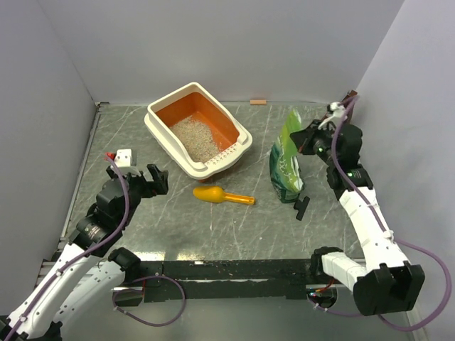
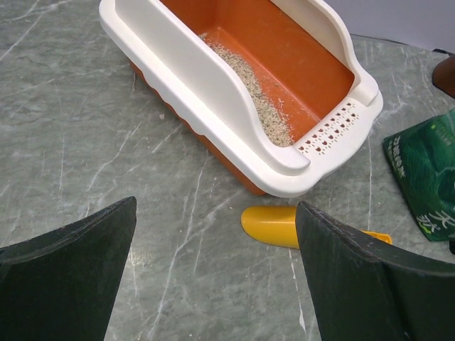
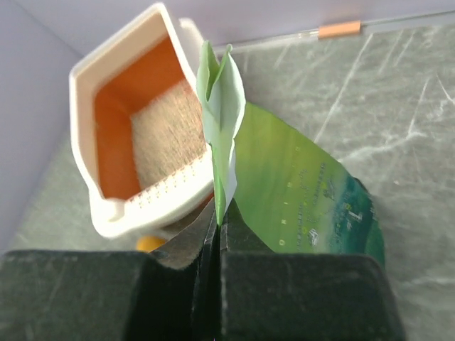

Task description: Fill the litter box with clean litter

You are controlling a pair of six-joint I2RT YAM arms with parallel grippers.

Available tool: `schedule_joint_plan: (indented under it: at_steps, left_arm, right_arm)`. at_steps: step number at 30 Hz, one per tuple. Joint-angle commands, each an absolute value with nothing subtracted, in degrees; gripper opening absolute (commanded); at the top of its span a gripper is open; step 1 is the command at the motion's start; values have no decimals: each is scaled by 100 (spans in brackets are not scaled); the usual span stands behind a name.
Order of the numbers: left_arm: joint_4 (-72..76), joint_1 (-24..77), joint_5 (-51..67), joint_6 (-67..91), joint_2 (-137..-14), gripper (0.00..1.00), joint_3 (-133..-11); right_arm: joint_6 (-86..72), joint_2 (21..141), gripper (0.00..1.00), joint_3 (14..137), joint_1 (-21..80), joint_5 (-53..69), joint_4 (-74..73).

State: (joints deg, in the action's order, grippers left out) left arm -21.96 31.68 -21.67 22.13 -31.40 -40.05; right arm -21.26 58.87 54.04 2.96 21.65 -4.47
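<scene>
Litter box (image 1: 162, 138) sits apart from right claw (image 3: 217, 238) (seemingly pinching bag (image 3: 306, 192) edge).

The left claw (image 2: 217, 206) stands wide open over the grey marbled bench (image 2: 71, 121). Ahead, a litter box (image 2: 192, 78) holds a broad layer of litter (image 2: 259, 103). A yellow scoop (image 2: 270, 225) lies just beside it, with a green bag (image 2: 426, 170) at right.
</scene>
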Motion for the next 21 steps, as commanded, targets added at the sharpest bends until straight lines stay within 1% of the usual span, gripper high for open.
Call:
schedule_joint_plan:
  at_steps: [1,6,8,12,17,21]
  left_arm:
    - [-2101,3129,-2153,2162,-3059,97,-4061]
    - [-2118,3129,-2197,2162,-3006,97,-4069]
    - [-2109,3129,-2206,2145,-2962,97,-4069]
    - [-2092,3120,-2145,2118,-2778,97,-4061]
    - [-2066,3103,-2180,2109,-2549,97,-4061]
    - [-2004,3085,-2346,2031,-2347,97,-4078]
  right_arm:
    - [-1135,5458,0,6485,1027,1617,-342]
    - [-608,5441,0,7249,1528,1731,-816]
    - [-423,5432,0,7601,1713,1994,-1071]
    - [-89,5545,0,8558,2240,2188,-1607]
    - [184,5888,0,9429,2934,2206,-1951]
    - [132,6345,0,9896,3295,2548,-2083]
